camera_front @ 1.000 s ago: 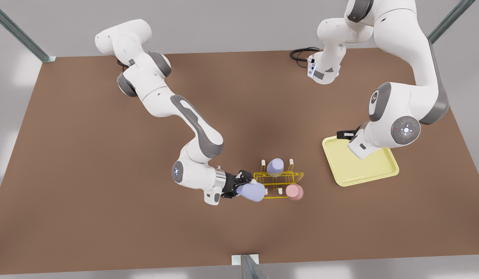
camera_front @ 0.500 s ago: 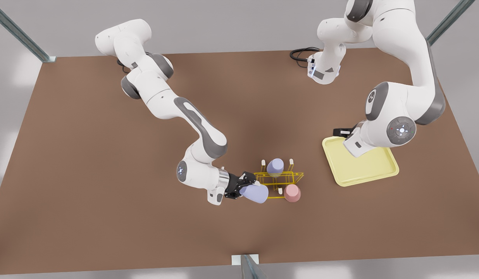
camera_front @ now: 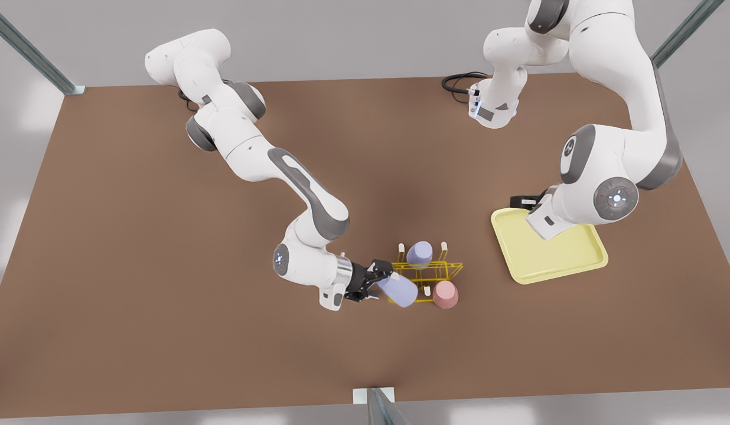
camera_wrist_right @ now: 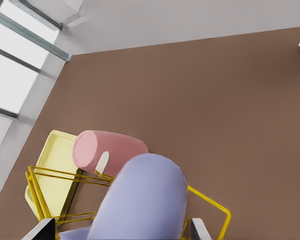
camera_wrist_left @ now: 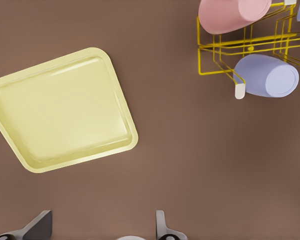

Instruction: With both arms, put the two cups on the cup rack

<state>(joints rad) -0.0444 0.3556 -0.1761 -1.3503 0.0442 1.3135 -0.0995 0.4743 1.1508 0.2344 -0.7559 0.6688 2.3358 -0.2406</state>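
My right gripper (camera_front: 374, 277) is shut on a lavender cup (camera_front: 399, 290), holding it tilted over the near left corner of the yellow wire cup rack (camera_front: 445, 270). In the right wrist view this cup (camera_wrist_right: 142, 200) lies between the fingers, above the rack (camera_wrist_right: 210, 202). A pink cup (camera_front: 446, 294) sits upside down on a near peg, and a second lavender cup (camera_front: 420, 252) on a far peg. My left gripper (camera_front: 521, 203) waits over the far corner of the tray. Its fingers (camera_wrist_left: 162, 230) stand wide apart and open, with nothing between them.
A pale-yellow rimmed tray (camera_front: 569, 260) lies on the brown table at the front view's right of the rack, under the left arm. A black cable (camera_front: 456, 82) coils at the table's far edge. Metal frame posts (camera_front: 380, 407) stand at the edges.
My right gripper has carried the lavender cup toward the front view's right, onto the rack's corner, tipping it more downward. The left arm has only swayed slightly above the tray.
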